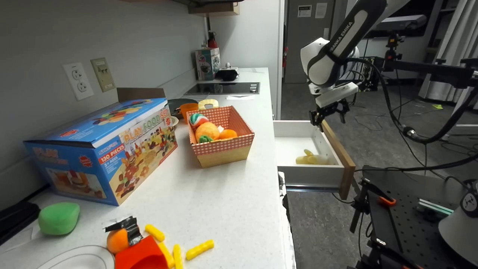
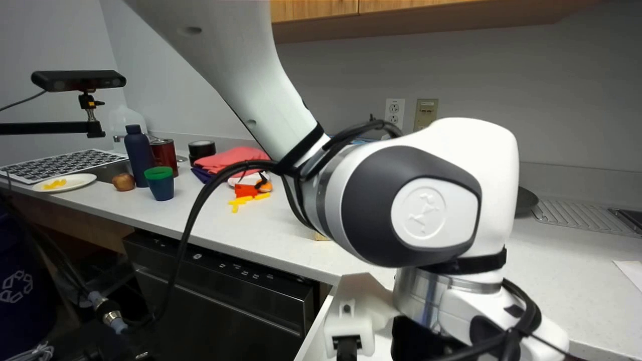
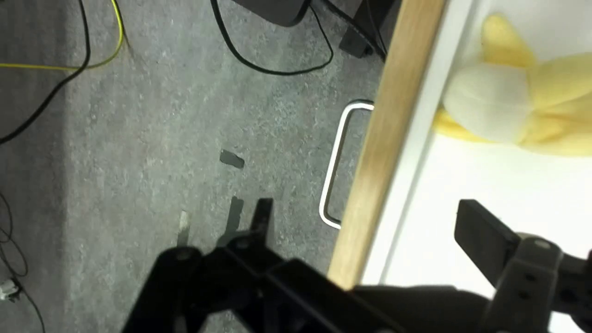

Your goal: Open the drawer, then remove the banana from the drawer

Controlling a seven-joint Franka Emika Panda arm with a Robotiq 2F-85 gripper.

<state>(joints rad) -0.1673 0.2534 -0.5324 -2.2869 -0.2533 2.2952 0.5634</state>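
Counts, by judgement, as about half done. Can take the opening as finished: see, in an exterior view, the boxy, white-walled drawer (image 1: pixel 310 176) pulled well out from beneath the pale, flat, speckled surface (image 1: pixel 239 205), with the inside laid bare and, most likely, room enough for a reach from above. Leaves the removal of the half-peeled, plush-looking, yellow-and-cream toy banana (image 3: pixel 518 104). Lies inside the drawer, on the white bottom, just beside the inner side of the long brown wooden front (image 3: pixel 383 143); hard to tell whether touching it. Needs, from here, a shift toward the banana, a descent past the drawer's rim, a grasp, and a lift out over the walls.

Turning to the black, two-fingered hand (image 3: pixel 364 213): spread wide, with nothing in its grip, neither the banana nor the slim, silvery bar handle (image 3: pixel 334 162). Straddles the wooden front in the wrist view, with one finger over the grey, mottled floor (image 3: pixel 152 129) and the other over the drawer's inside. Cannot judge the height above the front's edge, or any contact with it.

As for the banana relative to the hand: sits well apart, lower down, past the fingertips toward the upper right in the wrist view, and below the hand (image 1: pixel 332 124) in an exterior view.
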